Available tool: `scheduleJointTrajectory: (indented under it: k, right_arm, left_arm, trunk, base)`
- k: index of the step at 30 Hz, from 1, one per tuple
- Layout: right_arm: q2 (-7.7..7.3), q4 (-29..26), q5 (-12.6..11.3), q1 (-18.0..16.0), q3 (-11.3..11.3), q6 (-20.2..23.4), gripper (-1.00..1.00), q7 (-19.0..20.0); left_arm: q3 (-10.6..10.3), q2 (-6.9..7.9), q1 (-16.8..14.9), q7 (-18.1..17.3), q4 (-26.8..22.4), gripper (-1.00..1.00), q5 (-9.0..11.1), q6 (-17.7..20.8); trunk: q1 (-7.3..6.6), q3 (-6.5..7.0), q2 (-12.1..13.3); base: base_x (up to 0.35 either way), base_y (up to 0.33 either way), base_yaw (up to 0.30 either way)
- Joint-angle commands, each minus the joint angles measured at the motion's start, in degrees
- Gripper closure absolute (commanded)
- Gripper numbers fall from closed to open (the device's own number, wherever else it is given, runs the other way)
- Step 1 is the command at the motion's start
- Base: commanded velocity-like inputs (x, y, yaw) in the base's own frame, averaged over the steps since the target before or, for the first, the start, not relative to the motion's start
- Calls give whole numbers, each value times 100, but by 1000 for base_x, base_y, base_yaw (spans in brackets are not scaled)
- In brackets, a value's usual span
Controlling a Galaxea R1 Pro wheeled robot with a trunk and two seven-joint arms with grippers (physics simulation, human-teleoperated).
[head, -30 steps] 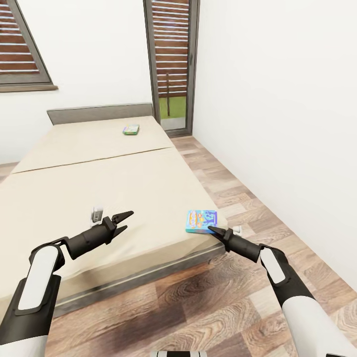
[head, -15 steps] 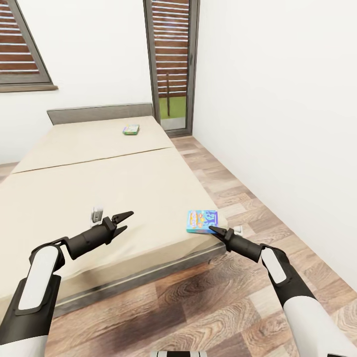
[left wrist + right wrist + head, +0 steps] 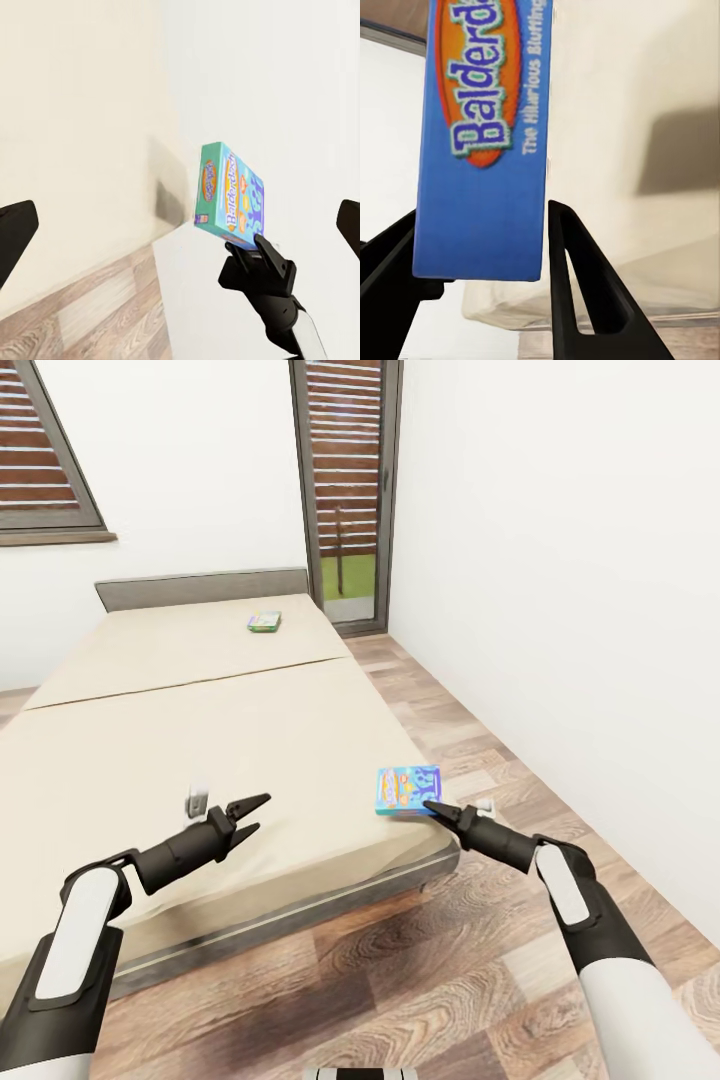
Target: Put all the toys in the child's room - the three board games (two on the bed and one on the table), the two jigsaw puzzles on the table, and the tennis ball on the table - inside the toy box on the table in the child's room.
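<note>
At the bed's (image 3: 200, 710) near corner, right gripper (image 3: 432, 809) clamps the blue Balderdash box (image 3: 407, 790); left gripper (image 3: 248, 812) hangs open, empty. Green game box (image 3: 264, 621) awaits collection.

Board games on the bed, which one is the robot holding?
The blue Balderdash box, pinched in the right tool above the bed's near corner. The green box lies untouched near the headboard.

A tall glass door (image 3: 345, 490) with brown slatted blinds stands at 12 o'clock, dark-framed, with a strip of green showing low behind the glass. At 10 o'clock a slanted window (image 3: 45, 460) carries the same blinds above a brown sill. A plain white wall (image 3: 560, 560) fills the 2 o'clock side, meeting the wood-plank floor (image 3: 440, 980), which spreads toward 5 o'clock.
</note>
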Motion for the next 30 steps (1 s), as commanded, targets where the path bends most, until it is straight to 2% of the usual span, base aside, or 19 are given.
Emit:
scheduleJointTrajectory:
  k: [1, 14, 19, 23, 26, 27, 30]
  right_arm:
    - [-7, -36, 21, 0, -8, 45, 100, 20]
    - [-55, -326, 17, 50, -13, 143, 100, 27]
    - [-84, -636, 21, 163, -22, 241, 100, 30]
    - [-202, -968, 22, 370, -48, 359, 100, 30]
    - [-432, -1273, 16, 581, -72, 433, 100, 34]
    - [-432, -1273, 16, 581, -72, 433, 100, 34]
    - [-756, -1505, 11, 706, -84, 471, 100, 48]
  left_arm:
    - [8, 1, 5, -60, -1, -100, -44, 26]
    - [10, -3, 64, -118, -1, -100, -48, 20]
    - [-22, -35, 81, -127, -8, -100, -43, 18]
    - [-189, -88, 103, -141, -16, -100, -41, 18]
    - [-431, -122, 275, -153, -35, -100, -41, 17]
    - [-431, -122, 275, -153, -35, -100, -41, 17]
    - [-626, -136, 489, -152, -45, -100, -40, 5]
  trunk:
    - [-1, -4, -2]
    - [-1, -4, -2]
    - [-1, -4, -2]
    - [-1, -4, -2]
    - [-1, -4, -2]
    - [-1, -4, -2]
    - [-1, -4, -2]
  base:
    - [0, 0, 0]
    - [0, 0, 0]
    - [0, 0, 0]
    - [0, 0, 0]
    - [0, 0, 0]
    - [0, 0, 0]
    - [0, 0, 0]
